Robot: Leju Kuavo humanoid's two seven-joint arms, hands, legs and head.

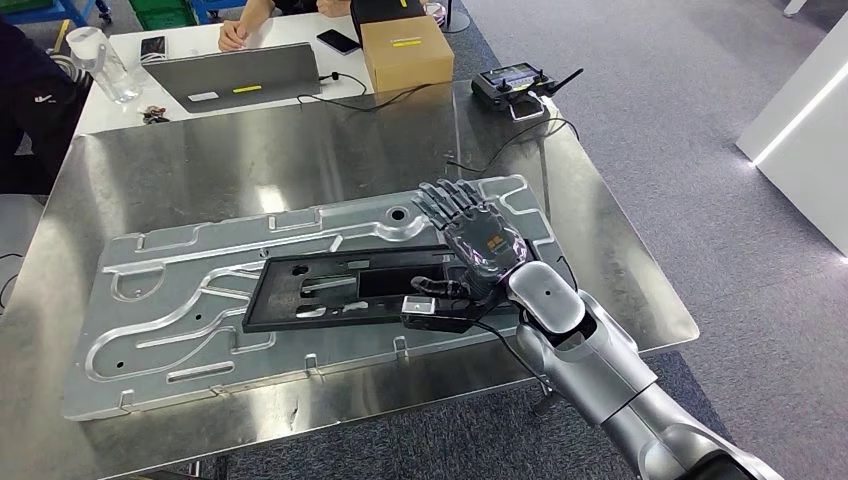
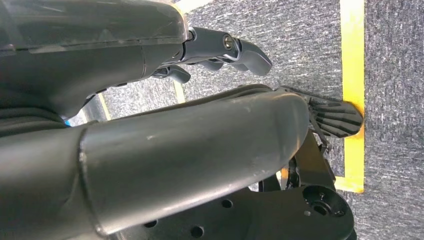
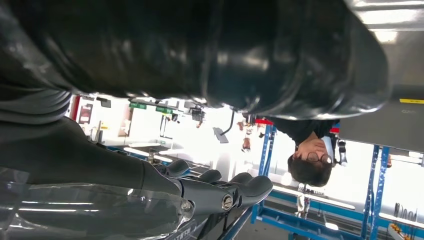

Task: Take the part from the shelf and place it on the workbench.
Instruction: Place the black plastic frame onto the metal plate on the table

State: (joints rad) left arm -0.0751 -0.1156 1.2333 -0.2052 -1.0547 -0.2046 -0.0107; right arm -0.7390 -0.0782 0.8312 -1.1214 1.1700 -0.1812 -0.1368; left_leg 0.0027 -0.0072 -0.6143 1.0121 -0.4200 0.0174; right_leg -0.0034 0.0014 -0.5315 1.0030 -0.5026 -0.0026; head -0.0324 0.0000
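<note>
A long black flat part [image 1: 320, 290] with cut-outs lies on a large machined aluminium plate [image 1: 170, 310], which rests on the steel workbench [image 1: 250, 150]. My right hand [image 1: 470, 235] is over the part's right end, fingers stretched out flat toward the far side and the thumb lying along the part's top. The right wrist view shows those fingers [image 3: 220, 192] straight and apart, closed on nothing. My left hand [image 2: 220, 47] hangs low above grey carpet, its fingers loose and holding nothing.
Behind the workbench a white table carries a laptop [image 1: 235, 75], a cardboard box [image 1: 405, 50], a phone [image 1: 338, 40] and a plastic bottle [image 1: 100, 60]. A remote controller [image 1: 515, 85] with a cable sits at the workbench's far right. People sit at the white table [image 1: 235, 30] and at the left [image 1: 30, 100].
</note>
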